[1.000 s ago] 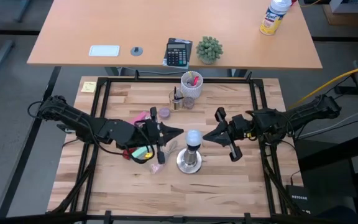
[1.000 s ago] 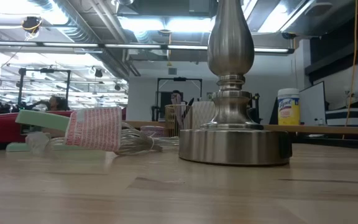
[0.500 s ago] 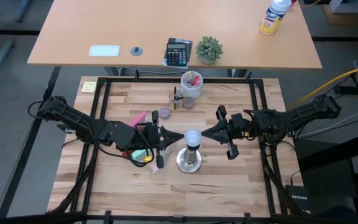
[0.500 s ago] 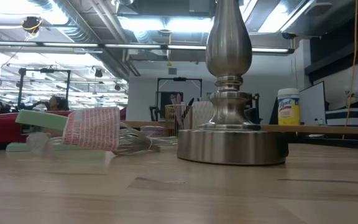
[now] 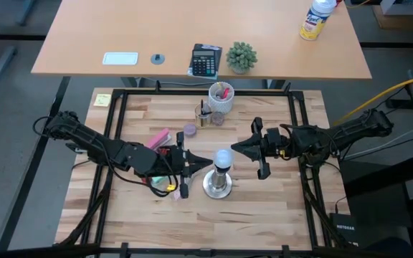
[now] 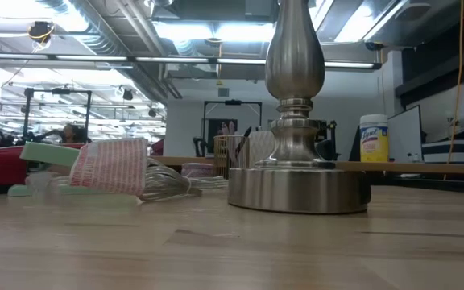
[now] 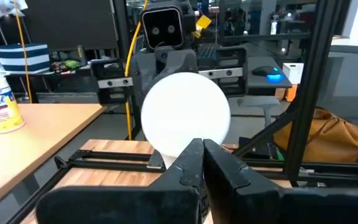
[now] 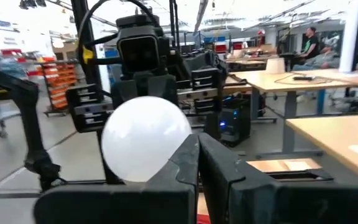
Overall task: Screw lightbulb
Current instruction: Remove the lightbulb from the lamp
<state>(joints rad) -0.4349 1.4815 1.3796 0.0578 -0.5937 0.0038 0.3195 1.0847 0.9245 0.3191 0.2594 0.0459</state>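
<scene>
Two closed pincers, left (image 5: 208,163) and right (image 5: 236,148), flanking lightbulb (image 5: 223,158). Bulb upright atop metal stand (image 5: 218,185) on counter (image 5: 264,208).

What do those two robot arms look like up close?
Both are dark, jointed and slim, with black cables along them. The left gripper and right gripper each end in two matte black fingers tapering to a point.

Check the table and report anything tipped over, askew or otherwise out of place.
One thing: a bundled clear cord with a pink-and-white printed tag lies beside the metal lamp stand. The lightbulb sits upright on the stand, between the shut left gripper and right gripper.
</scene>
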